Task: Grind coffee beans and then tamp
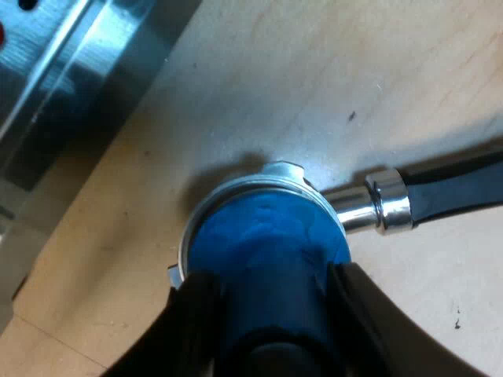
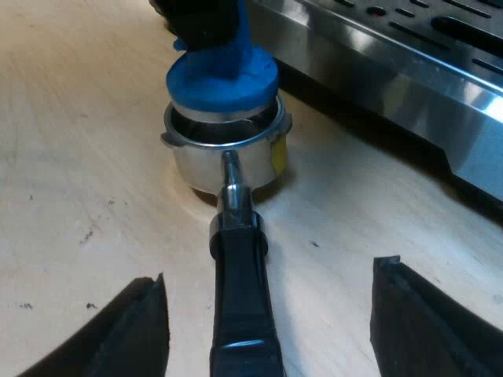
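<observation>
Tamper front and centre: bright blue, round base, its surface a bit mottled, with a thick blue stem rising from the base. It's sitting in the mouth of the holder, base almost as wide as the steel rim around it. Left gripper has it, black fingers pinching the stem from both sides.

From the right wrist view the tamper rides at the rim of the holder, a sliver of inner wall showing under the base. The left gripper is clamped on the stem above. The holder stands upright on the pale wooden table, a yellow patch on its wall. Its handle, shiny neck then black grip, runs out flat between the right gripper's fingers. Right gripper is spread wide, one finger on each side of the handle, touching neither.

Machine is close by, its steel slotted base just beyond the holder; the left wrist view catches the machine too.
</observation>
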Robot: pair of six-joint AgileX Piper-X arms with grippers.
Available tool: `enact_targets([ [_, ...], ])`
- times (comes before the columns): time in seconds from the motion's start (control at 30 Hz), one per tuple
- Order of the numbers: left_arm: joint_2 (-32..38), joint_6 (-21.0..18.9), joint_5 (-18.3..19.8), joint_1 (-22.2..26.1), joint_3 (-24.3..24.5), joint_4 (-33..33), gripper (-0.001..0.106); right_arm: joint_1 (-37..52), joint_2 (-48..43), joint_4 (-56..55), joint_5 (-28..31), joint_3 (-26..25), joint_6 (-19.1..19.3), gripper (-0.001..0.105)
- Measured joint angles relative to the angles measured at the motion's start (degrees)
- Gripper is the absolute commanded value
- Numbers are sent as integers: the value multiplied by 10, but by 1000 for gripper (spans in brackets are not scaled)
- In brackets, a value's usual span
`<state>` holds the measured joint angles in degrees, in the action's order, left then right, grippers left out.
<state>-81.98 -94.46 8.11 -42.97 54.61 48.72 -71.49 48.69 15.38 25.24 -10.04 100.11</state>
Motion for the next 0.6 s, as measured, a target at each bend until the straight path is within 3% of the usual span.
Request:
enact_targets([
  [0.6,0,0,0,0,0,-7,0,0,0,0,0,0,-15,57],
])
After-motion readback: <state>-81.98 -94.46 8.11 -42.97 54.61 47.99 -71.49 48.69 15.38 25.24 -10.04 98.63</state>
